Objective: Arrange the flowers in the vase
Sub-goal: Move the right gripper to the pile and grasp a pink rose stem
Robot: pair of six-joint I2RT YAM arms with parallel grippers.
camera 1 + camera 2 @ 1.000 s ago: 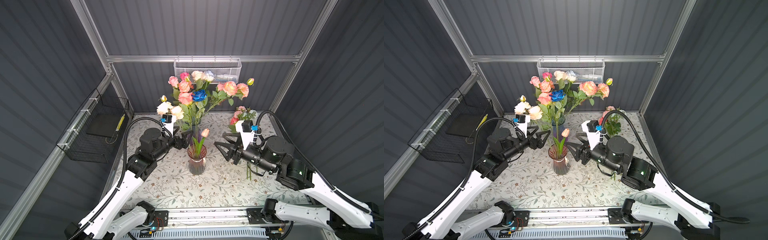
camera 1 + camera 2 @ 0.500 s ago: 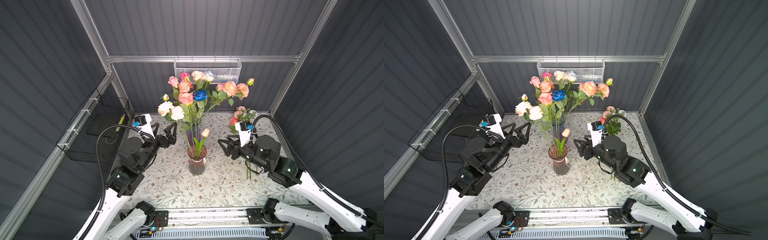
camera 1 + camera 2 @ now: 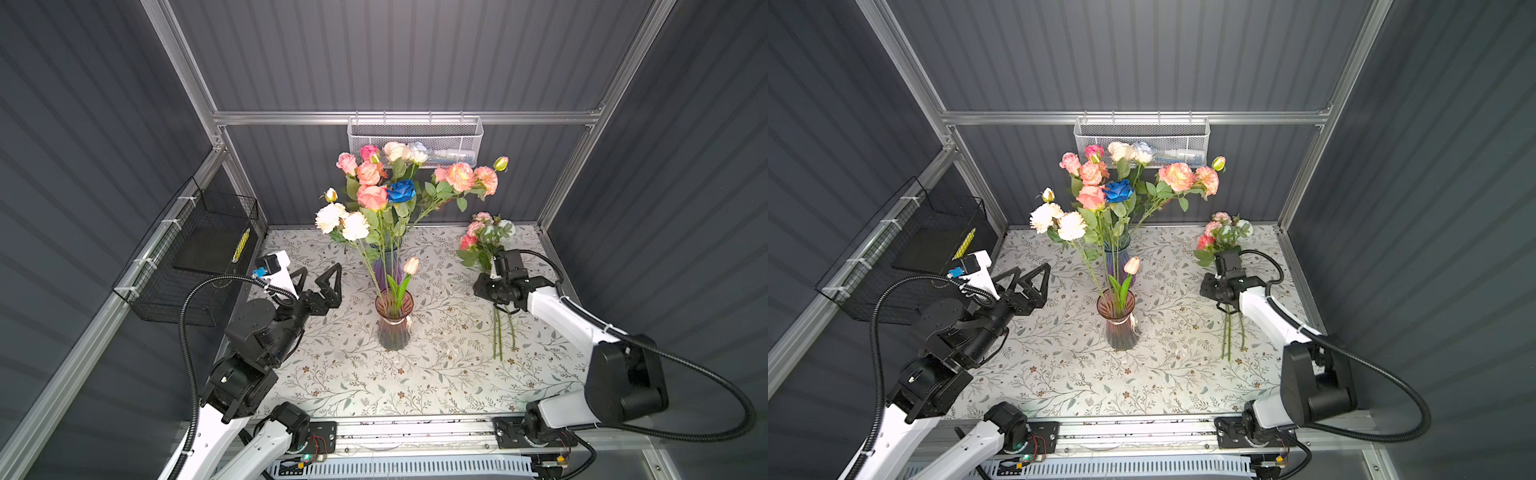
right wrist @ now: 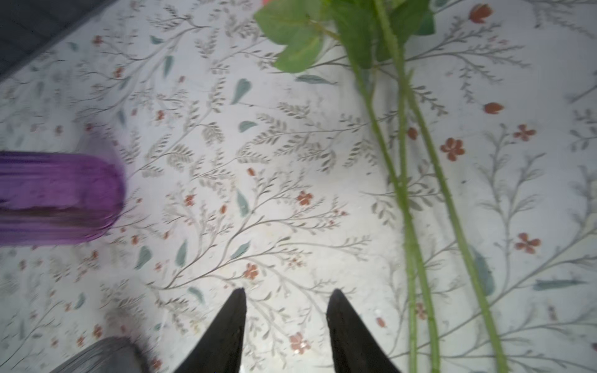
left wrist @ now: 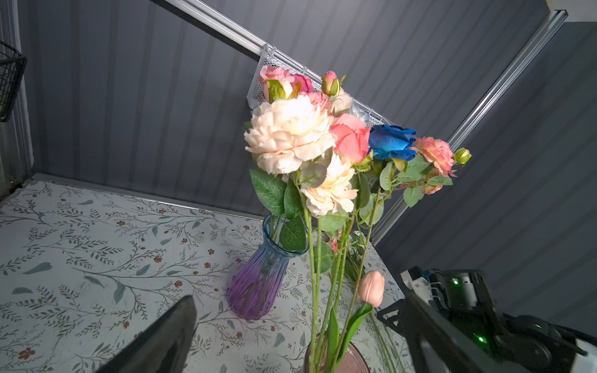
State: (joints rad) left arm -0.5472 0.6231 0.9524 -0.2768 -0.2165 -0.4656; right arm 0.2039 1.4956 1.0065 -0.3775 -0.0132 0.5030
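Plainly, left jaws gape wide — right jaws, narrower, hold nothing near loose flowers (image 4: 405, 213).

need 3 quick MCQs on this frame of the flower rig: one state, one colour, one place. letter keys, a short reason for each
1. The left gripper is
A. shut on a stem
B. open and empty
C. shut on nothing

2. The tulip in the front vase is
A. deep blue
B. white
C. peach-pink

3. The loose flowers lie
A. on the table, right of the front vase
B. in the left gripper
C. inside the front vase

Key:
1 B: in both top views its jaws stand wide apart with nothing between them.
2 C: the bud shows peach-pink in both top views and in the left wrist view.
3 A: their stems lie flat on the table in the right wrist view, apart from the front vase.
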